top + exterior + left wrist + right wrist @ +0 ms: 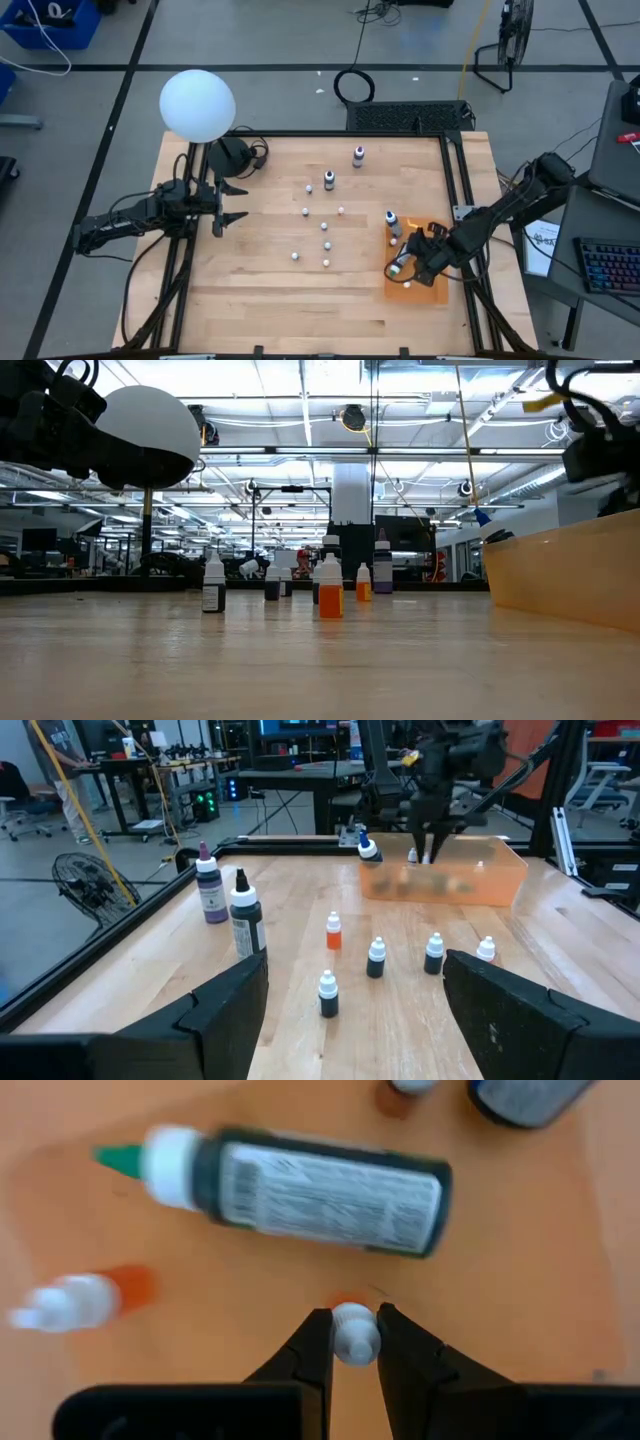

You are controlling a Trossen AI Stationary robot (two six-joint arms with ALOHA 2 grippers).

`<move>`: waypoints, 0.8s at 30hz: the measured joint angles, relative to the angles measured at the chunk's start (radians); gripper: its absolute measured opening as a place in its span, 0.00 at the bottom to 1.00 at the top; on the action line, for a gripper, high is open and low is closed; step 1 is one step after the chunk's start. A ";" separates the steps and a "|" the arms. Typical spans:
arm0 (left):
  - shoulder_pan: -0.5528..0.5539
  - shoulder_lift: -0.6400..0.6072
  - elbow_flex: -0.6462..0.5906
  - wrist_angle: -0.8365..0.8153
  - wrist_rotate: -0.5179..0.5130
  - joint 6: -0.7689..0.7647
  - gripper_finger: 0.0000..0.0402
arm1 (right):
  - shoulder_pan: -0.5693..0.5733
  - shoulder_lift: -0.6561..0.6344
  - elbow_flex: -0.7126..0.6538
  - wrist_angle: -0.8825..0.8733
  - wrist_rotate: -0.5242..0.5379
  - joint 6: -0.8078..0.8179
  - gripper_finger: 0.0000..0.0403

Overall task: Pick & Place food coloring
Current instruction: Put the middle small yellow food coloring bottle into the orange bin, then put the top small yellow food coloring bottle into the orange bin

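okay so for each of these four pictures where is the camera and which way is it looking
High: overhead, straight down; both arms, left claw, right claw over the orange bin.
Low: tabletop height, level across; bin wall.
Left wrist: forward past its open fingers; shares the bin and the right arm.
Right wrist: down into the bin, claw shut on a small bottle.

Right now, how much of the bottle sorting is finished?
A few bottles already lie in the orange bin, including a green-tipped one. The right gripper has its jaws around a small white-capped bottle over the bin. Several bottles remain on the table; the left gripper waits.
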State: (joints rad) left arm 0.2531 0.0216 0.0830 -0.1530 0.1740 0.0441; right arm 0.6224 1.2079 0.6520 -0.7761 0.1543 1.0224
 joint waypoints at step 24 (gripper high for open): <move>0.000 0.000 0.000 0.000 0.000 0.000 0.74 | -0.032 -0.053 -0.034 0.092 -0.021 0.034 0.55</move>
State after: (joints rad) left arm 0.2527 0.0212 0.0830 -0.1532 0.1741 0.0441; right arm 0.5908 1.1554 0.6182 -0.6842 0.1338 1.0564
